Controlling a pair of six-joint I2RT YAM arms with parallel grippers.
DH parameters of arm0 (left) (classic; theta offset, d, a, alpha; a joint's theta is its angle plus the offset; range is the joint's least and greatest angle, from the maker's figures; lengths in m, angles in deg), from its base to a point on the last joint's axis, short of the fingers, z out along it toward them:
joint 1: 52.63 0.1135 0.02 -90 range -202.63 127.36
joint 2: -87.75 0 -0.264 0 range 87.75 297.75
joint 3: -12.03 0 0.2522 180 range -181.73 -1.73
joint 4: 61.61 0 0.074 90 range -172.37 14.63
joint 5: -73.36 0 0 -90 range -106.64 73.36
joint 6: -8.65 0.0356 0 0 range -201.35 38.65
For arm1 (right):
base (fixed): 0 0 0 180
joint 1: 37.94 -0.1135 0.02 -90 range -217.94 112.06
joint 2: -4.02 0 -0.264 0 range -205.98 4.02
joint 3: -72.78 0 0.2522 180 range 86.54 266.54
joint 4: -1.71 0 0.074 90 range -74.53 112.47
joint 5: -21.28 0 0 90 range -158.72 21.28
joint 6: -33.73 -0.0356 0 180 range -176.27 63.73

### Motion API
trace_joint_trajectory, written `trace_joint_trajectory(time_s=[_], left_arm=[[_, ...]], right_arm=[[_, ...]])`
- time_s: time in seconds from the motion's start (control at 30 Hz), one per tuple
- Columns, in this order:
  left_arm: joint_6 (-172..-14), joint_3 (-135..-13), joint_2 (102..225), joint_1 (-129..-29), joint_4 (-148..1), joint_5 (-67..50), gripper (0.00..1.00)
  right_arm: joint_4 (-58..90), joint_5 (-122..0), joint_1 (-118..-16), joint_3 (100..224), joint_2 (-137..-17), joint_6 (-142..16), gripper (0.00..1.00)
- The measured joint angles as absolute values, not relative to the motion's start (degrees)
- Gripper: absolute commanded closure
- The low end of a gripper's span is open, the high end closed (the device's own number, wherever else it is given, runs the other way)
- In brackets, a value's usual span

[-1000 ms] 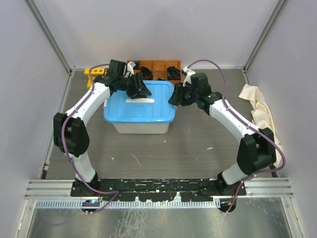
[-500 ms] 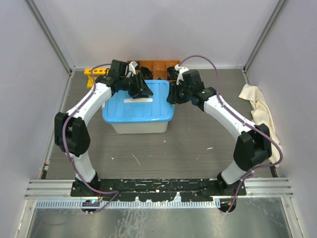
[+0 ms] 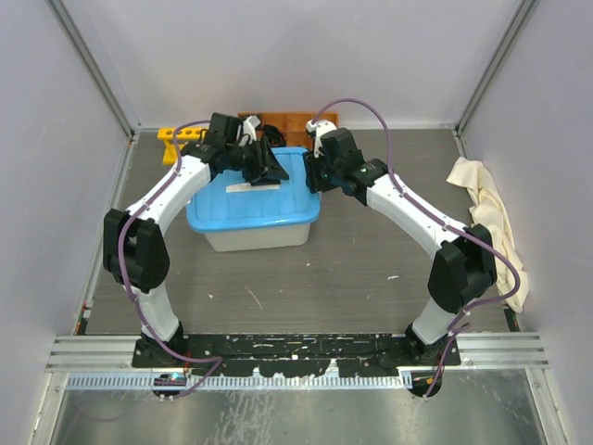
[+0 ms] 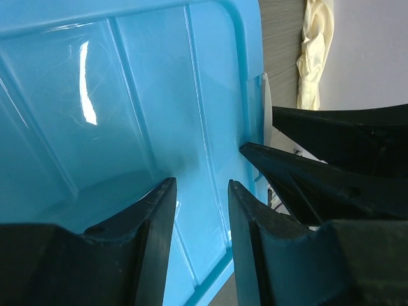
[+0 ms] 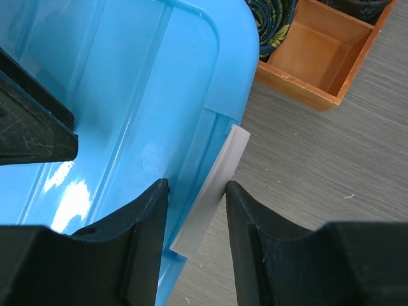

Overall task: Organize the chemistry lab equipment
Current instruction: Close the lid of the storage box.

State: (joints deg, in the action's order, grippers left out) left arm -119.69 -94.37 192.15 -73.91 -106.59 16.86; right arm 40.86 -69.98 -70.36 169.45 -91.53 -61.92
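A clear bin with a blue lid [image 3: 250, 199] stands mid-table; what is inside does not show. The yellow tube rack [image 3: 181, 137] sits at the back left, behind my left arm. My left gripper [image 3: 273, 170] hovers low over the lid [image 4: 127, 95], jaws open with only lid surface showing between them [image 4: 203, 185]. My right gripper [image 3: 310, 174] is at the lid's right edge. Its open jaws [image 5: 196, 185] straddle the blue rim and the white latch [image 5: 210, 191], one finger over the lid and the other close beside the latch.
A wooden divided organizer [image 3: 292, 122] with dark items stands right behind the bin, close to my right gripper [image 5: 319, 57]. A cream cloth [image 3: 482, 199] lies crumpled at the right wall. The two grippers are near each other over the lid.
My right gripper moved left and back along the lid's right edge, its jaws narrowing. The bin slid slightly left. My left gripper barely moved.
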Motion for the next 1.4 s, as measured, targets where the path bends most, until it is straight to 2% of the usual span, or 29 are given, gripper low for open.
trace_joint_trajectory(time_s=[0.23,0.37,0.53,0.67,1.2,1.4], left_arm=[[-119.7,-94.4,192.2,-73.9,-106.7,17.3,0.60],[-119.7,-94.4,192.2,-73.9,-106.7,17.3,0.60],[-119.7,-94.4,192.2,-73.9,-106.7,17.3,0.59],[-119.6,-94.4,192.2,-73.9,-106.7,17.3,0.57],[-119.3,-95.0,192.1,-74.0,-107.5,16.4,0.56],[-118.6,-96.4,191.7,-74.0,-109.5,14.5,0.55]], right_arm=[[41.4,-71.4,-71.0,169.9,-91.7,-60.7,0.98],[41.4,-71.5,-71.0,170.0,-91.7,-60.7,0.79],[41.5,-71.5,-71.0,170.1,-91.6,-60.9,0.46],[41.4,-71.7,-71.0,170.1,-91.6,-60.9,0.33],[42.9,-73.3,-71.5,170.1,-90.7,-62.1,0.31],[44.5,-73.3,-69.4,168.1,-86.5,-63.6,0.31]])
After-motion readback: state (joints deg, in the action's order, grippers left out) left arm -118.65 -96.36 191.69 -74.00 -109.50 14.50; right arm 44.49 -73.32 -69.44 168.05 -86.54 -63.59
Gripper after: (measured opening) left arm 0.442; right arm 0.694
